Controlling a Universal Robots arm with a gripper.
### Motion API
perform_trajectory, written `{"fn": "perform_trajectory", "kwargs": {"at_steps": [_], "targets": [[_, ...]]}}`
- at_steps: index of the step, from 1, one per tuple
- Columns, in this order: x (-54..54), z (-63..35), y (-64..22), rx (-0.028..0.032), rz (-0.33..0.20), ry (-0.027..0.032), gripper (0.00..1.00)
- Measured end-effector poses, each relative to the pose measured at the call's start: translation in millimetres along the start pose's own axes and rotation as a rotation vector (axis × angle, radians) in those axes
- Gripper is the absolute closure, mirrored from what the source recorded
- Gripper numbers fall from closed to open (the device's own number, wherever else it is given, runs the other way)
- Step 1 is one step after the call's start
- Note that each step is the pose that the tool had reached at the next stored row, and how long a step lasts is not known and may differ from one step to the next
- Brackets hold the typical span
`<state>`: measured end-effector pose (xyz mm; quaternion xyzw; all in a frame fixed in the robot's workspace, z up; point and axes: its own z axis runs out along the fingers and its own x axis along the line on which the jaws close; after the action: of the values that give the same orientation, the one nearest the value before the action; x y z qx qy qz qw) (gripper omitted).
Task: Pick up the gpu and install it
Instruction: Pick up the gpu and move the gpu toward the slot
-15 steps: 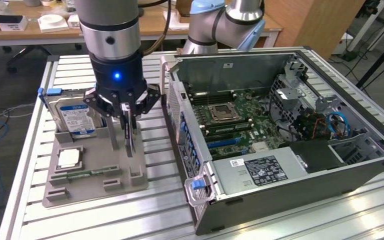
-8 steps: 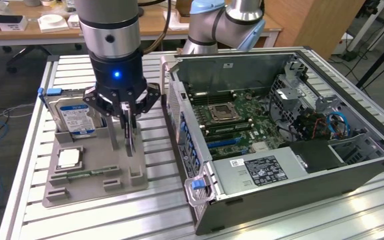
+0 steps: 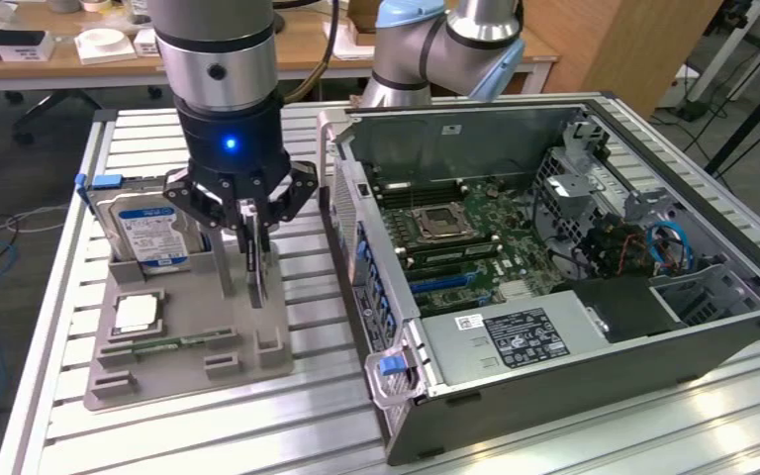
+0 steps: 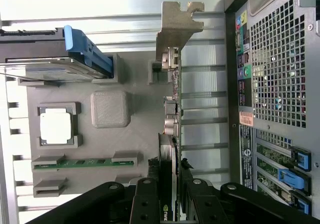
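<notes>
**Clamped on the gpu [image 3: 258, 282]: gripper [image 3: 250, 230] over the holder [image 3: 175, 374]**

Starting at the exterior view's left, on the slatted table [image 3: 50, 416]: the gray holder with its parts. At the holder's far end, standing upright in a blue caddy [image 3: 100, 182], a drive [image 3: 149, 233]. Nearer the camera, flat in a square pocket, a CPU [image 3: 136, 315]. Nearer again, laid lengthwise in a narrow slot, a memory stick [image 3: 169, 343].

Next to the right, at the holder's edge: the gpu, held upright above the holder, lifted out of its slot. Gripped from above, with one black finger [image 4: 145, 204] pressed to each face and closed on the card's upper edge. Lit by a blue light [image 3: 231, 144] on the gripper body. Seen edge-on from the wrist view [image 4: 172, 134], with the silver bracket [image 4: 176, 28] at the end away from the fingers, beside a holder post.

Just beside the holder, further right: the open case [image 3: 592, 396], lying on its side. Inside, facing up, the motherboard [image 3: 486, 233] with a bare socket [image 3: 439, 223]. At the near end, a power supply [image 3: 519, 336]. Toward the exterior view's right, blue cables [image 3: 671, 247]. From the wrist view, the case's perforated rear panel [image 4: 280, 73], apart from the gpu.
</notes>
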<state>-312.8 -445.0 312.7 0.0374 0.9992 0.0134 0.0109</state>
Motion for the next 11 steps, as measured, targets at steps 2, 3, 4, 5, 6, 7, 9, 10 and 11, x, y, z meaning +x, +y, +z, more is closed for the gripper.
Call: {"fn": "perform_trajectory", "kwargs": {"at_steps": [2, 3, 4, 5, 6, 7, 9, 10, 11], "targets": [[0.0, -0.9, 0.0, 0.0, 0.0, 0.0, 0.73], [0.0, -1.3, 0.0, 0.0, 0.0, 0.0, 0.73], [0.0, -1.6, 0.1, 0.0, 0.0, 0.0, 0.73], [0.0, -2.0, 0.1, 0.0, 0.0, -0.0001, 0.73], [0.0, -2.3, 0.1, 0.0, 0.0, 0.0, 0.73], [-0.1, -2.6, 0.1, 0.0, 0.0, 0.0, 0.73], [-0.1, -3.3, 0.1, 0.0001, 0.0, 0.0, 0.73], [-0.1, -3.6, 0.1, 0.0002, 0.0, 0.0, 0.73], [-0.1, -3.9, 0.1, 0.0002, 0.0, 0.0, 0.73]]}}
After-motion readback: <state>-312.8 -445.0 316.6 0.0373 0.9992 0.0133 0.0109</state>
